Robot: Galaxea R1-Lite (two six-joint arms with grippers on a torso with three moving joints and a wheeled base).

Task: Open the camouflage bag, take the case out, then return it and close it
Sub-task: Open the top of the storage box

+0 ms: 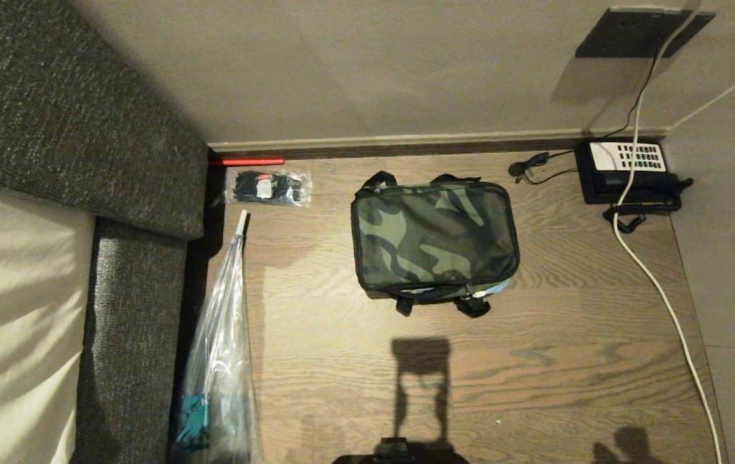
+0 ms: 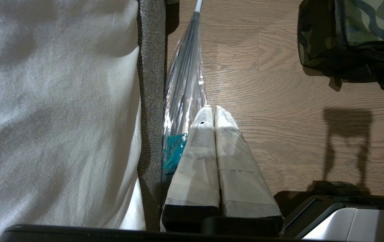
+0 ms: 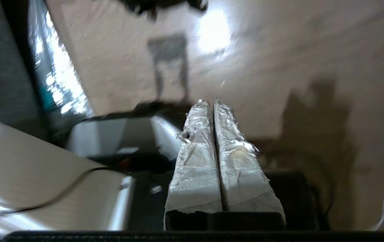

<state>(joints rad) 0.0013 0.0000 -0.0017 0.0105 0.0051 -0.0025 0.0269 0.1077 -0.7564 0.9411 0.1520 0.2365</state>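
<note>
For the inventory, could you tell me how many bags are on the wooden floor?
1: the camouflage bag, zipped shut mid-floor, between the transparent umbrella and the black telephone. Others could sit outside the view.

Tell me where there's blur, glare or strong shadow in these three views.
Right wrist view: smeared by motion blur, with a bright glare patch on the wooden floor beyond the shut right gripper. Head view: sharp, with hard robot shadows falling on the floor short of the camouflage bag. Left wrist view: sharp, left gripper shut, with sheen on the clear plastic-wrapped umbrella.
</note>
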